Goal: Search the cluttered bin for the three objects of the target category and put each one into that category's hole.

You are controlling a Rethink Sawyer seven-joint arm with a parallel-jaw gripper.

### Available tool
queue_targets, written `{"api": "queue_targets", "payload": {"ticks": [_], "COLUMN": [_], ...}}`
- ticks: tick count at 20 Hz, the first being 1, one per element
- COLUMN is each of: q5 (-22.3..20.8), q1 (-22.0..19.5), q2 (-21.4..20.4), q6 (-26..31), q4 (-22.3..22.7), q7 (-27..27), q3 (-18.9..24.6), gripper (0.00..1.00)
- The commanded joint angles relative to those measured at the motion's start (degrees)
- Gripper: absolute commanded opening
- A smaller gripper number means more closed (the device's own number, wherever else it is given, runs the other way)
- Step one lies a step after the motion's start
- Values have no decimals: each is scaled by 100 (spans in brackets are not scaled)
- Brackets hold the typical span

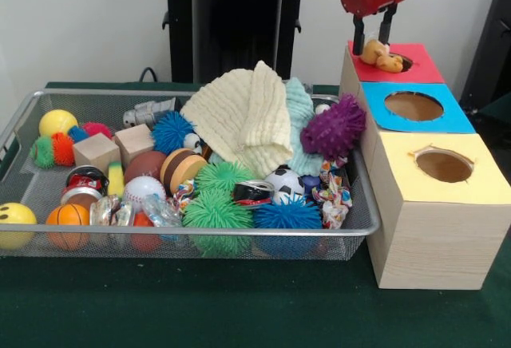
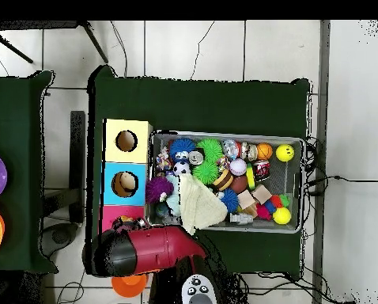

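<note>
My jaws (image 1: 374, 38) hang open just above the orange toy (image 1: 382, 57) resting at the red hole (image 1: 402, 62); next I nudge it fully in.

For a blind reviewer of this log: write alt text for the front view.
The robot's gripper hangs open just above an orange toy lying at the hole of the red panel on a wooden box, which also has blue and yellow holes. Beside the box, a wire bin is crammed with balls, spiky toys, wooden blocks and a cream cloth.
</note>
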Motion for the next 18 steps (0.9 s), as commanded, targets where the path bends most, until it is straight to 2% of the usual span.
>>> {"api": "queue_targets", "payload": {"ticks": [1, 5, 10, 15, 18], "q5": [140, 160, 303, 288, 485], "q1": [-47, 16, -96, 24, -107], "q2": [73, 92, 128, 63, 95], "q6": [-312, -182, -191, -183, -604], "q4": [-354, -434, -315, -362, -190], "q7": [1306, 1318, 1292, 1370, 1487], "q3": [-187, -222, -59, -191, 21], "gripper": [100, 100, 100, 100, 100]}}
